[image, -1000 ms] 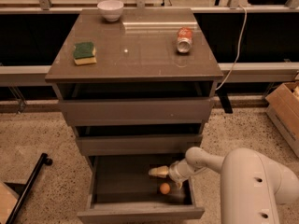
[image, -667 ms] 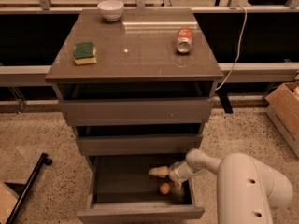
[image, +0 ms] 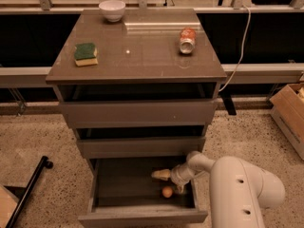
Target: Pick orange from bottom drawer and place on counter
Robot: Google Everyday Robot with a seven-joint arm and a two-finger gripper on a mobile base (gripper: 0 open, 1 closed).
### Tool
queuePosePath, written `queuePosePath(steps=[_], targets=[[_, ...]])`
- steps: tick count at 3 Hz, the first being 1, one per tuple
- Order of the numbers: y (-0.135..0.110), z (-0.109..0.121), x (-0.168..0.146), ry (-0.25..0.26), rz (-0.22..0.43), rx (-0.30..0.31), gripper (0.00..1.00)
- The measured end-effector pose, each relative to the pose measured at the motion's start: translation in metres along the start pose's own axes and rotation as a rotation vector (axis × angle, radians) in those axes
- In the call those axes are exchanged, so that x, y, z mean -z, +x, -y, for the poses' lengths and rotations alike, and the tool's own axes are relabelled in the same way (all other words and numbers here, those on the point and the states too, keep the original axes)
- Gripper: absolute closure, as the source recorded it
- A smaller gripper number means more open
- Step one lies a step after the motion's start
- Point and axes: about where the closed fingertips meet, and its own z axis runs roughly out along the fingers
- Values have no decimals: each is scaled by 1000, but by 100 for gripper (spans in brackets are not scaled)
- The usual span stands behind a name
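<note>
The task is at its first stage. The bottom drawer is pulled out toward the front, so the way in is open, but the orange is not lifted. It lies on the drawer's grey floor, right of the middle and nearer the front panel than the back.

The gripper is down inside the drawer, reaching in from the right side, just above and slightly behind the orange. It is very near the fruit, but contact cannot be made out, and the gripper is fully open. Nothing is plainly in its hold. The arm bends in from the lower right, outside the cabinet.

What seems left is nearly everything: close on the orange, raise it clear of the drawer and past the two upper drawers, and set it on the counter.

The counter has bare room in its middle and along the front edge. A sponge sits near the left edge, a bowl at the back edge, and a can lies toward the back right corner.

The orange is a ball, so it has no long axis and points no way; a grasp from any side should serve alike.
</note>
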Motion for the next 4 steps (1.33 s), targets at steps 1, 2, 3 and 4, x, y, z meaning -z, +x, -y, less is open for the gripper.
queuePosePath(steps=[1, 2, 3, 4], targets=[[6, -6, -6, 32, -27, -8, 0], [12, -10, -18, 34, -64, -20, 0], [11, -6, -30, 19, -89, -45, 0], [8, -1, -38, 14, -102, -74, 17]])
